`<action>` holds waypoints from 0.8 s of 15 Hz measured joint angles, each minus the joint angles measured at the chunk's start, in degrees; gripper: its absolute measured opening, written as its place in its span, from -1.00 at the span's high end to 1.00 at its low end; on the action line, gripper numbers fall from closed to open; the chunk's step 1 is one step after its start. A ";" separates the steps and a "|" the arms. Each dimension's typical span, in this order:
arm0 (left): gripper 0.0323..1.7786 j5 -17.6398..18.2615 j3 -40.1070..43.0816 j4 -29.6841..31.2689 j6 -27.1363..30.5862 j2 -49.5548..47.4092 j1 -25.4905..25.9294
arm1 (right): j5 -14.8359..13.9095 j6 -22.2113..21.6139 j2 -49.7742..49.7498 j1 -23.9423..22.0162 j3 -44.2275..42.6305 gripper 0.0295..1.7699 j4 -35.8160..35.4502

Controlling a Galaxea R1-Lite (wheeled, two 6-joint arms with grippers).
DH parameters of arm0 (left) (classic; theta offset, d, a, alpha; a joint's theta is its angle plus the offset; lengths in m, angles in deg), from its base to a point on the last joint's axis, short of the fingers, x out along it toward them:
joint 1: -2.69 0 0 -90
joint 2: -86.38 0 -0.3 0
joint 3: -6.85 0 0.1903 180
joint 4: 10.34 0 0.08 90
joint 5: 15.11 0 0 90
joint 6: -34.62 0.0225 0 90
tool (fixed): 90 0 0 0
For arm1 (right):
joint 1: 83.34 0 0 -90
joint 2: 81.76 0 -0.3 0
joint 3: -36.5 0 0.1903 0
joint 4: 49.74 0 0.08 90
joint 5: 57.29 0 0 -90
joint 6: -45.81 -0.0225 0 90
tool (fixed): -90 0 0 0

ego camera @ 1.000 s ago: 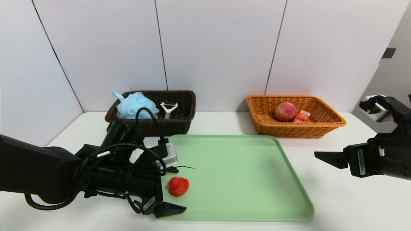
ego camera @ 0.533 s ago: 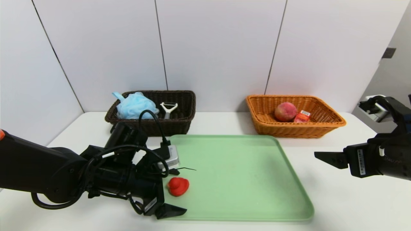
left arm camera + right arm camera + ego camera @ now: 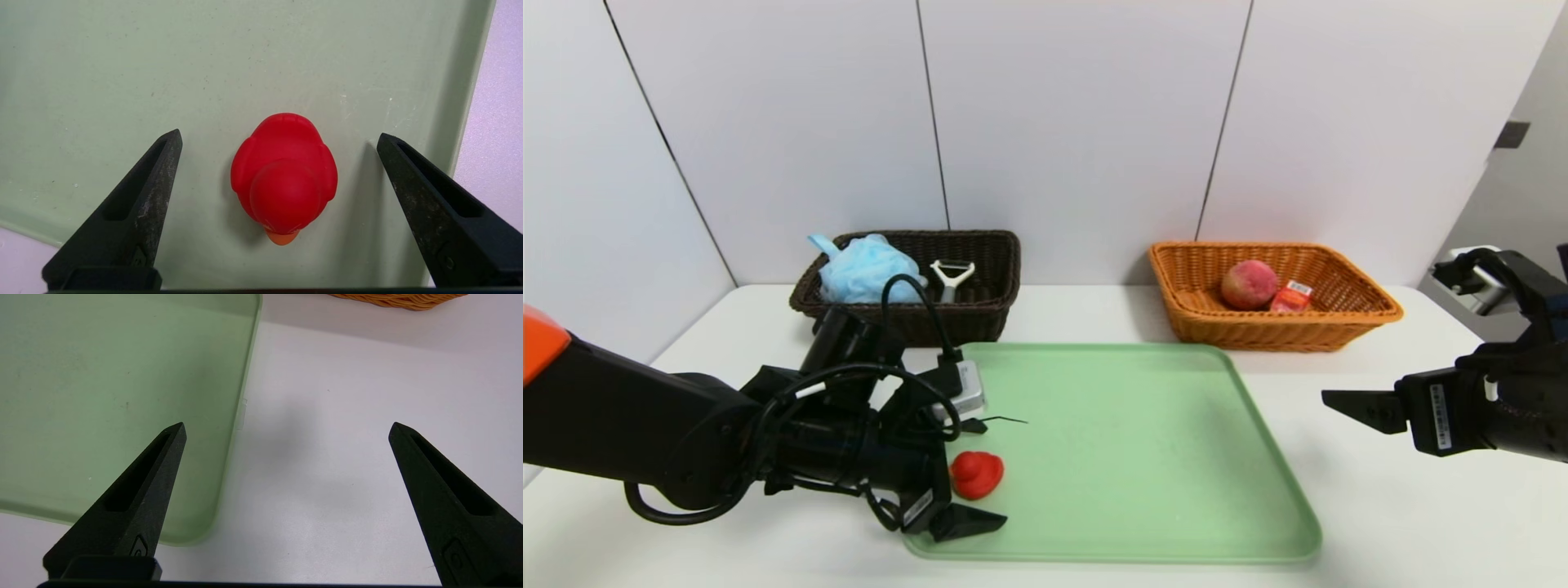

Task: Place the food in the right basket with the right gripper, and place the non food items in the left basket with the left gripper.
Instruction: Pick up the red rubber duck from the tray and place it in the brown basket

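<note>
A small red rubber duck (image 3: pixel 977 474) stands on the green tray (image 3: pixel 1135 425) near its front left corner. My left gripper (image 3: pixel 1015 469) is low over the tray and open, with one finger on each side of the duck (image 3: pixel 284 175) and a gap on both sides. The dark brown left basket (image 3: pixel 988 245) holds the light-blue pouf (image 3: pixel 866 268) and the white-headed peeler (image 3: pixel 951 278). The orange right basket (image 3: pixel 1339 314) holds the peach (image 3: pixel 1249 284) and the red drink carton (image 3: pixel 1291 296). My right gripper (image 3: pixel 1339 400) hovers open and empty over the table, right of the tray.
The tray (image 3: pixel 102 375) fills the middle of the white table, and its right edge lies under my right gripper (image 3: pixel 287 424). A corner of the orange basket (image 3: pixel 396 299) shows beyond it. White wall panels close the back and left.
My left arm has slid forward and to the right, so its fingers now reach further along both sides of the duck. The duck and the right arm have stayed put.
</note>
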 joint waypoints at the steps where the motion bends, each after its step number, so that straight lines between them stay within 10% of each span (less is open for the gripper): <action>1: -0.90 0.05 -0.02 0.00 -0.05 0.15 -0.02 | -0.02 0.00 0.00 0.00 0.05 -0.93 0.01; 10: -0.90 -0.02 2.04 -0.28 -0.22 -0.18 0.02 | 0.09 -0.02 0.33 0.00 0.16 -0.93 0.00; 12: -0.55 -0.17 1.87 -0.32 -0.24 -0.16 0.02 | 0.09 -0.02 0.33 0.00 0.16 -0.93 -0.02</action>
